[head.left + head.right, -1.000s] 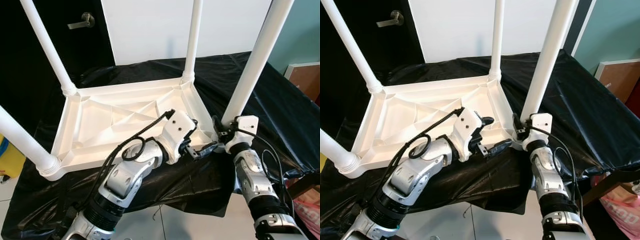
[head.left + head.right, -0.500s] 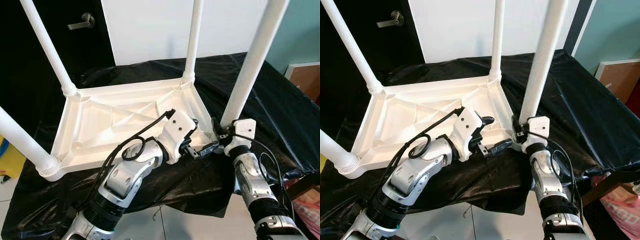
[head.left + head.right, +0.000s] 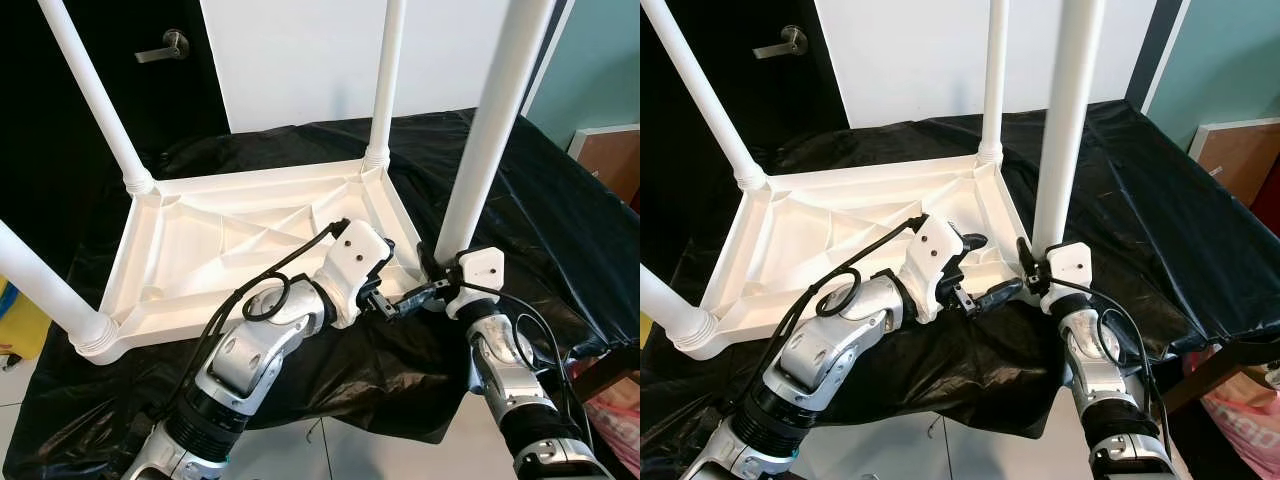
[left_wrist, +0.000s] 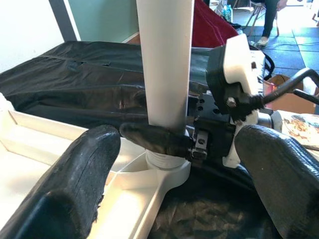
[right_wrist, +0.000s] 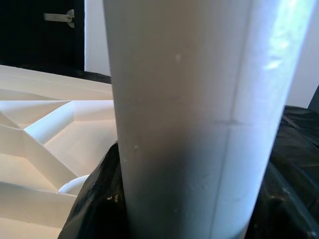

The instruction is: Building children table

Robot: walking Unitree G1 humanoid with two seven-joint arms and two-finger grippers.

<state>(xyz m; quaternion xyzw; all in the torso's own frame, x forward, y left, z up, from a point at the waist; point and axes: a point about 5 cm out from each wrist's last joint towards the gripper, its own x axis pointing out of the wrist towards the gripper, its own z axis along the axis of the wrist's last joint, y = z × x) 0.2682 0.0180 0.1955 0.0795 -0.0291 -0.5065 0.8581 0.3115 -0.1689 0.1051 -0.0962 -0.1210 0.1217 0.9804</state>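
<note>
Tabletop: a white plastic children's tabletop (image 3: pixel 240 250) lies upside down on a bench draped in black plastic sheet (image 3: pixel 520 200), three legs already standing in its other corners.
Left gripper: the left gripper (image 4: pixel 164 184) hovers at the near right corner socket, fingers spread wide and holding nothing.
Fourth leg: the fourth leg (image 3: pixel 490 120) stands nearly upright in that corner socket (image 4: pixel 167 167).
Right gripper: the right gripper (image 3: pixel 432 285) is clamped around the leg's base, just above the socket.
Step in hand: seating the leg; it probably wants a straight downward push or twist, kept vertical.
Edges: this corner sits close to the bench's front edge.
Open room: free space lies above and to the right.
</note>
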